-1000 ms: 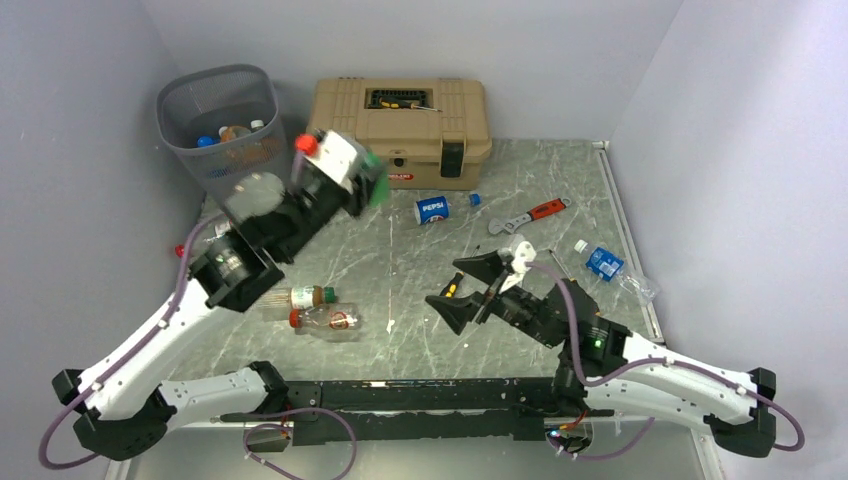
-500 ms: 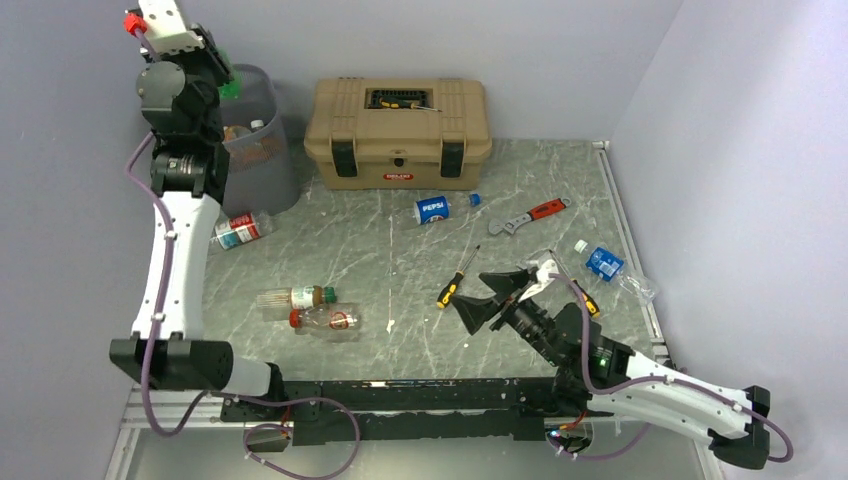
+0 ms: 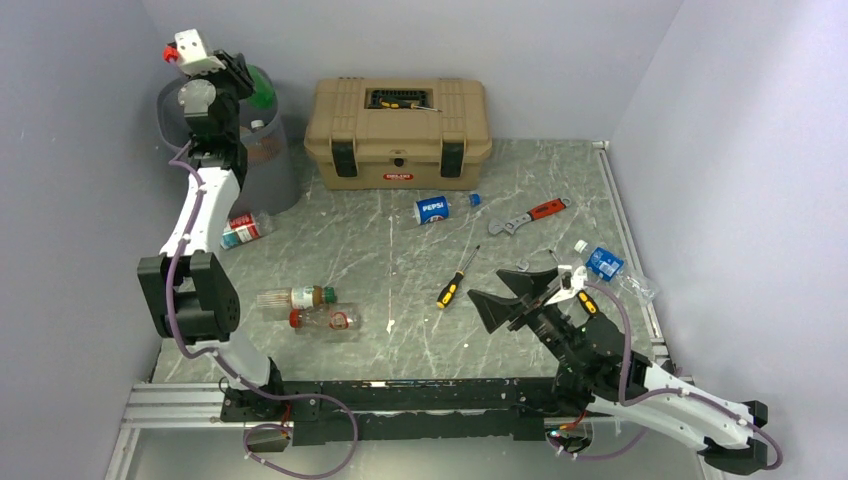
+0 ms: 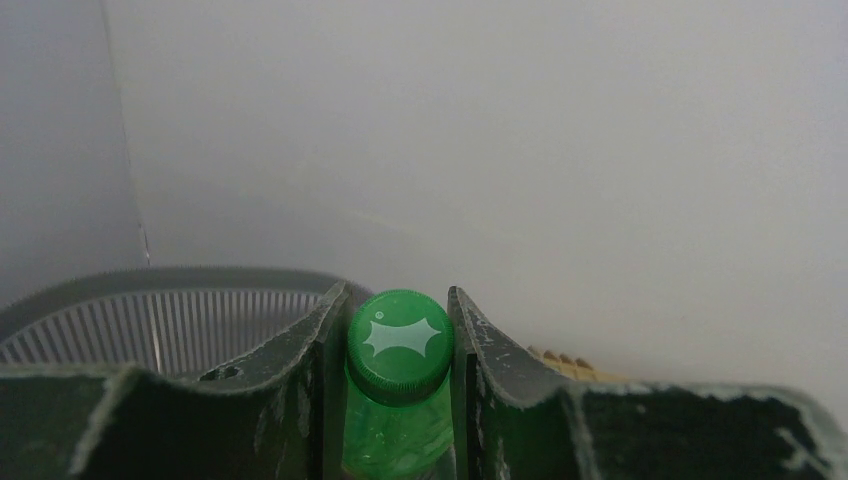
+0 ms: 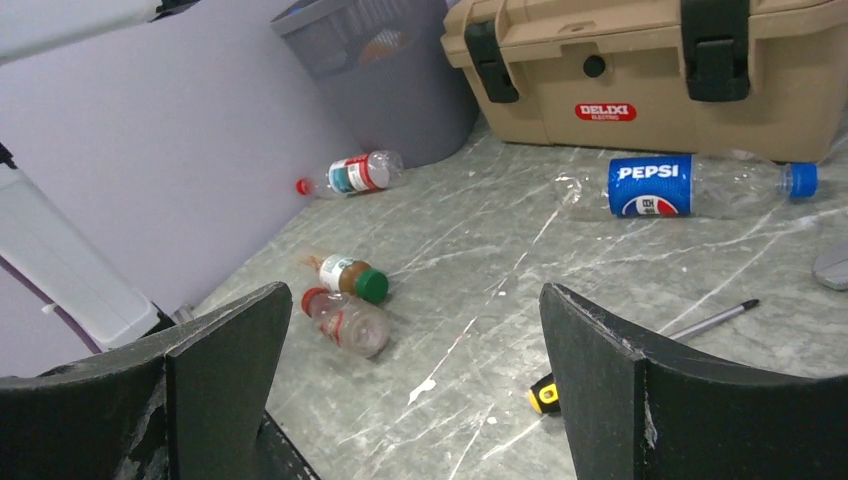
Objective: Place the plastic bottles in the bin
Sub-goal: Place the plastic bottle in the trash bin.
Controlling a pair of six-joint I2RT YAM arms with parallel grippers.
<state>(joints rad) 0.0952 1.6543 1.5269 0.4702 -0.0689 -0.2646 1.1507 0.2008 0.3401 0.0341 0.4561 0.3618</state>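
The plastic bottles [image 3: 300,297] are scattered about. One is a green bottle [image 4: 398,345] with a green cap, and the left fingers [image 4: 495,385] are clamped on its neck from both sides, the cap poking up between the tips. That arm is raised high at the far left corner. The mesh rim of the bin [image 4: 150,290] shows just below and to the left of those fingers. From overhead, a white bottle cap can be seen inside the bin.

The others lie on the desk [image 3: 380,250]. The right fingers [image 5: 615,390] are spread wide with nothing between them, held over the desk. Ahead of them, in front of the tan toolbox [image 5: 640,70], a Pepsi bottle [image 5: 650,187] lies on its side, its blue cap pointing right. Ahead and left of the fingers two bottles lie close together, a green-capped bottle [image 5: 348,274] and, nearer the fingers, a crushed red-capped bottle [image 5: 345,320]. Beyond that pair, near the foot of the bin, lies a red-white labelled bottle [image 5: 352,173]. A yellow-handled screwdriver [image 5: 545,395] lies just in front of the right-hand finger. From overhead, a blue-labelled bottle [image 3: 603,262] lies off to the right of these fingers, and a wrench [image 3: 528,216] lies farther ahead of them.
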